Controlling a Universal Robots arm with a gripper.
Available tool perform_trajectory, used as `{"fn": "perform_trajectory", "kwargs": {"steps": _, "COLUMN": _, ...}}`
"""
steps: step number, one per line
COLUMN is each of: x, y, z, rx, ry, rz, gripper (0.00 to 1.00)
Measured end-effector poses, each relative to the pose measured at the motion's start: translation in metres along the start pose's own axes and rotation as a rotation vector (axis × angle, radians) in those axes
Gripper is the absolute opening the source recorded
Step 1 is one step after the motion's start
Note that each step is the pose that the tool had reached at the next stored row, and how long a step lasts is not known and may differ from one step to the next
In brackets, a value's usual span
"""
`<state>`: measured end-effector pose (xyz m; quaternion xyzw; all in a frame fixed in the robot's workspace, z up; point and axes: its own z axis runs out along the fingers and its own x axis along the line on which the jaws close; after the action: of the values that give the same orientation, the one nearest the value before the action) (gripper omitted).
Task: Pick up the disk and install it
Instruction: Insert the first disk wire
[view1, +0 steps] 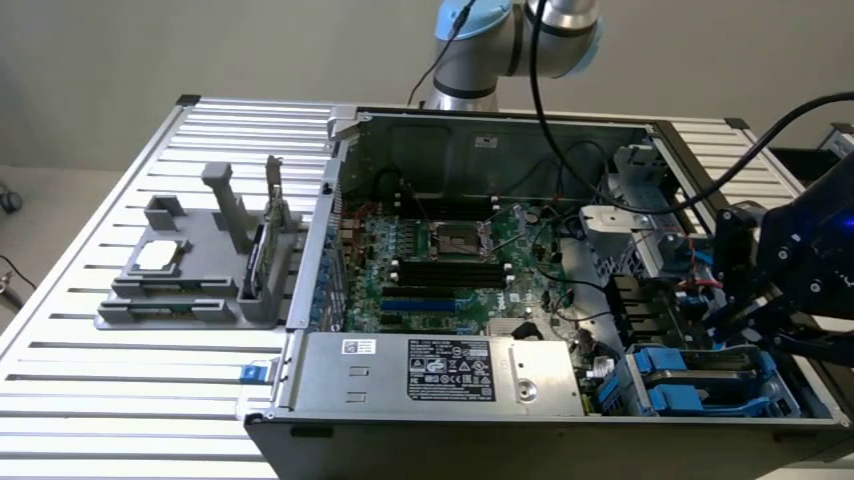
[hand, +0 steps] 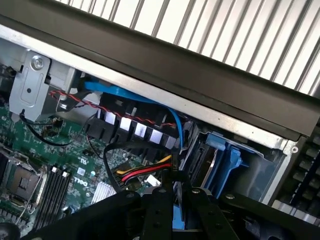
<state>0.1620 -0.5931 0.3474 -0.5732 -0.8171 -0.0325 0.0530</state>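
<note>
- Arm (view1: 494, 45): base at far side of table (view1: 107, 400); wrist end hangs over the case corner at the exterior view's right, near side.
- Gripper (hand: 177, 194): black fingers (hand: 159, 210) set close together, clamped on a thin blue edge. Only a narrow gap betw. them, filled by that edge.
- Disk (hand: 178, 218): seen edge-on in wrist view, blue carrier frame betw. the fingers, at the mouth of the drive bay (hand: 227, 160). Label and metal face hidden. How deep it sits in the bay: cannot tell.
- Drive bay: blue plastic carriers, in the case corner just beside the PSU (view1: 447, 368).
- PSU: silver box w/ black-and-white label, along near wall of case.
- Case (view1: 481, 125): side panel off, lying open side up on the slatted table.
- Mainboard (view1: 441, 255): green, CPU socket approx. mid, dark RAM slots beside it.
- Cables: blue flat cable (hand: 125, 93) runs along case wall; red-black twisted pair (hand: 100, 106) close by it; red/yellow/black bundle (hand: 142, 172) ends just beside the fingertips.
- Fixture (view1: 174, 290): grey, on table at the exterior view's left, beside the case. Holds small square silver chip (view1: 158, 255) and upright cards (view1: 267, 250).
</note>
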Motion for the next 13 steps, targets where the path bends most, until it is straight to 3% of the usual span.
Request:
{"fn": "perform_trajectory", "kwargs": {"steps": 8, "x": -0.0001, "y": 0.0, "z": -0.0001, "rx": 0.0064, "ry": -0.0287, "rz": 0.069, "gripper": 0.16}}
{"fn": "perform_trajectory", "kwargs": {"steps": 13, "x": -0.0002, "y": 0.0, "z": -0.0001, "rx": 0.0093, "ry": -0.0413, "rz": 0.116, "gripper": 0.16}}
